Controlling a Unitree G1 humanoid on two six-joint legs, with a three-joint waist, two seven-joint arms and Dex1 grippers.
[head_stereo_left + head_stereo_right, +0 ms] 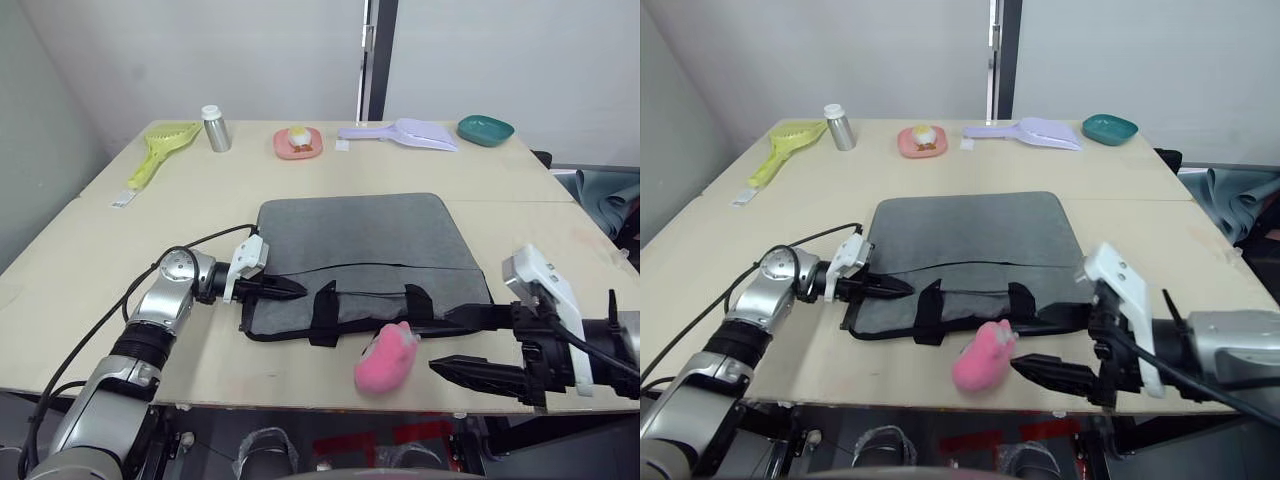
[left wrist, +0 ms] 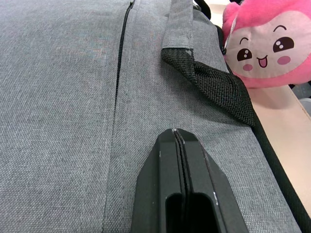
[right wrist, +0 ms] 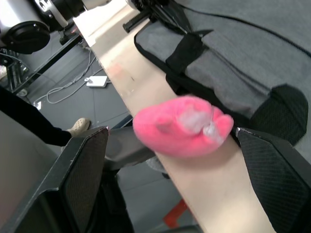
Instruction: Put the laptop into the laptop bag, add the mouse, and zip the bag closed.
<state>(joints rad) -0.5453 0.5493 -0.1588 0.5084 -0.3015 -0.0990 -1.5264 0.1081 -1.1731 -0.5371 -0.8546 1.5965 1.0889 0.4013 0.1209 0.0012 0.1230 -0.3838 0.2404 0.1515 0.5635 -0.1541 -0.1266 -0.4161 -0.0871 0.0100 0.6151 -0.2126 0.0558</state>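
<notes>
While the laptop bag (image 1: 365,255) lay flat, long axis crosswise, handles toward the tabletop's (image 1: 90,260) near edge, the closed left pincer (image 1: 292,288) rested on its left corner; the right pincer (image 1: 1040,345) gaped near its pink charm (image 1: 983,357).

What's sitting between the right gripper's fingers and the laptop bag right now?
The pink plush charm lies between the open right gripper and the laptop bag, shown in the right wrist view.

Laptop bag (image 1: 360,240) grey w/ black straps; plush charm (image 1: 386,358) pink; fingers (image 1: 280,289) black.
</notes>
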